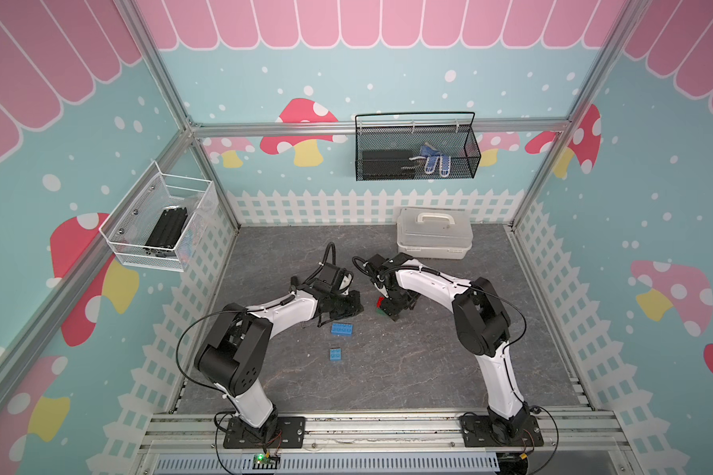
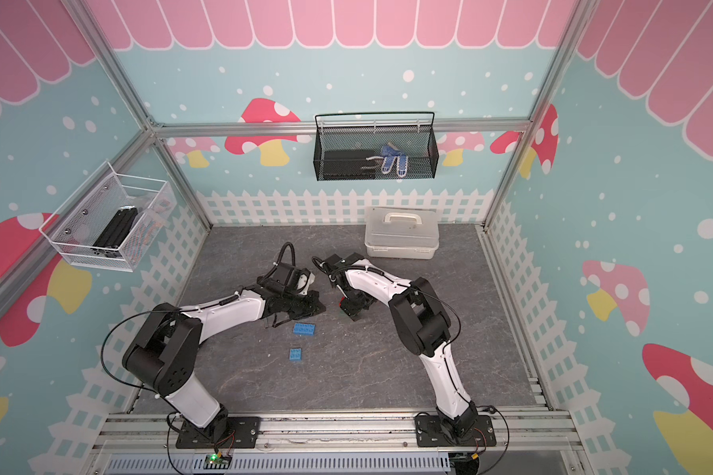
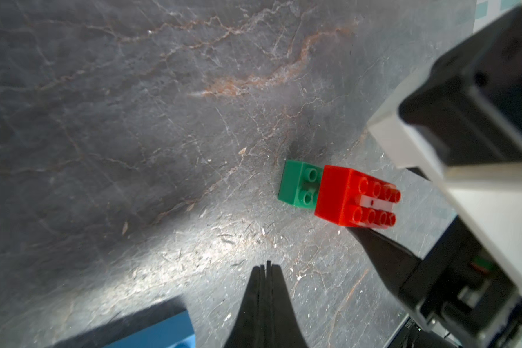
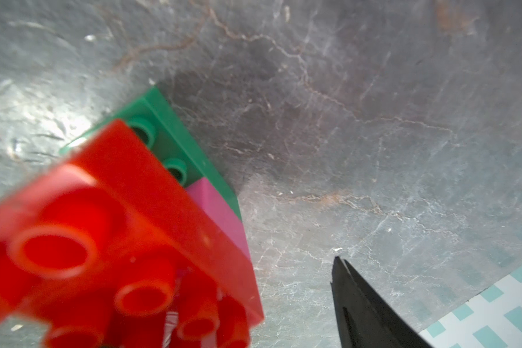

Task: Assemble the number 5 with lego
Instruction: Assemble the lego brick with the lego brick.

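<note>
A stack of lego stands on the grey table: a long green brick (image 4: pixel 175 120) at the bottom, a short pink brick (image 4: pixel 220 211) on one end of it, and a long red brick (image 3: pixel 344 195) on top. My right gripper (image 1: pixel 390 310) is open and hangs over this stack. One black finger (image 4: pixel 359 301) stands clear of the red brick's side; the other is hidden behind the brick. My left gripper (image 3: pixel 267 265) is shut and empty, a short way to the left of the stack. A long blue brick (image 1: pixel 341 329) and a short blue brick (image 1: pixel 336 355) lie loose nearer the front.
A white lidded box with a handle (image 1: pixel 434 238) stands at the back right of the table. A black wire basket (image 1: pixel 416 148) hangs on the back wall and a white one (image 1: pixel 161 222) on the left wall. The two arm bases sit on the front rail.
</note>
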Action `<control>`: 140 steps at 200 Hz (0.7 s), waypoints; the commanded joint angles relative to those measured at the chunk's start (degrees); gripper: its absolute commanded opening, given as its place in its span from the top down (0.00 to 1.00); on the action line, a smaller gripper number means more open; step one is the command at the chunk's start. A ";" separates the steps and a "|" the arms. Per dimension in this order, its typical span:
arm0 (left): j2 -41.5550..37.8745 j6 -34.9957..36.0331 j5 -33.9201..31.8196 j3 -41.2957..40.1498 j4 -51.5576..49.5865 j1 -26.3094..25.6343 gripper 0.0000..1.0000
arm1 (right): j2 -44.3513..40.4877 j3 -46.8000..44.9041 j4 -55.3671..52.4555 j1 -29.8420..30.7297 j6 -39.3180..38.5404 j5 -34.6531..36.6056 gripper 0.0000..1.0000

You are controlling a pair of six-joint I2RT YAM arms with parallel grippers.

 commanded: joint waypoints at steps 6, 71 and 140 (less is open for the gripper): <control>-3.17 0.36 -2.05 -1.44 -1.52 -0.28 1.00 | -1.67 -0.26 -0.24 -0.72 1.25 0.72 0.23; -6.99 0.97 -4.44 -2.87 -4.57 -0.19 0.90 | -2.46 -1.89 2.39 -2.00 1.17 1.06 0.24; -11.83 1.83 -5.87 -5.86 -8.48 0.16 0.75 | -12.80 -10.44 4.92 -1.05 4.84 -1.06 0.25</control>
